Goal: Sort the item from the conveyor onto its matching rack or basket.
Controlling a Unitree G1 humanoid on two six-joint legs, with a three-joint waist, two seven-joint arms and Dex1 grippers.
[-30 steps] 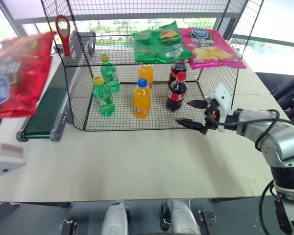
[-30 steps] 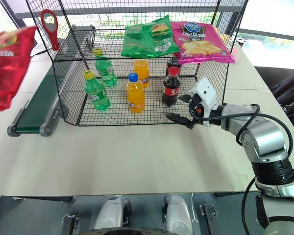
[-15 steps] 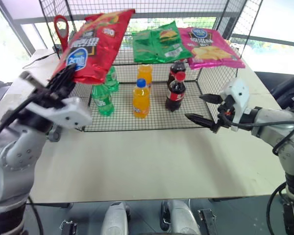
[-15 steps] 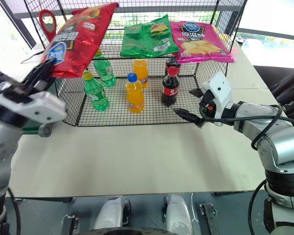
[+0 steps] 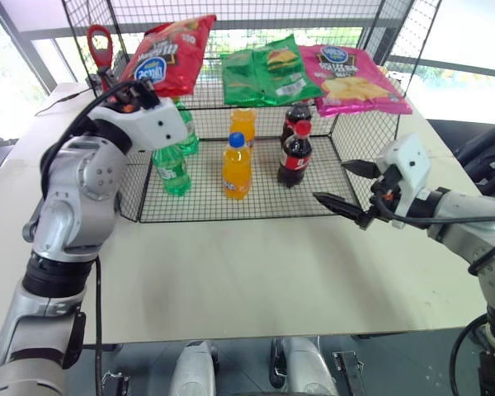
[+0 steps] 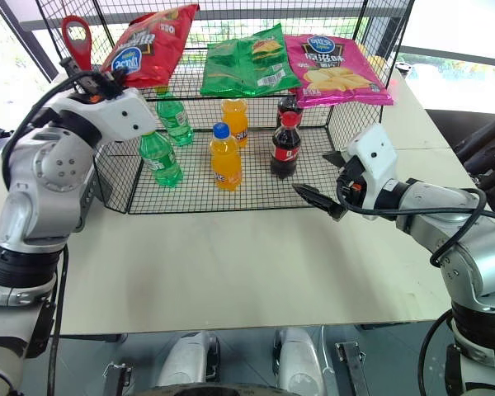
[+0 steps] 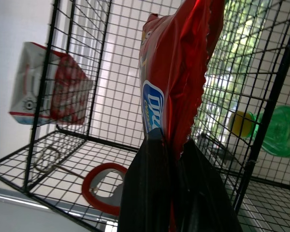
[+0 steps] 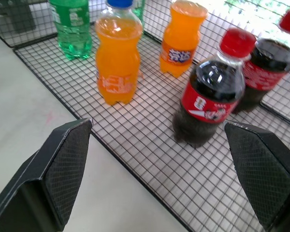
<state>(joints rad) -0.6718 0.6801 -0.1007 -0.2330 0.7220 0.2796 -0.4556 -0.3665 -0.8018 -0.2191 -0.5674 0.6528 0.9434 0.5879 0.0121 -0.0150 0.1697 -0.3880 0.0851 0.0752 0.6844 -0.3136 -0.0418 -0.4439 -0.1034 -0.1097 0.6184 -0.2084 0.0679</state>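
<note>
The left gripper pinches the red chip bag above the rack shelf's left end, while the right gripper stands wide open before the rack.

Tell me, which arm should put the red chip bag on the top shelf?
The left. Its left gripper is shut on the red chip bag at the rack top; the right gripper hangs open, lower.
</note>
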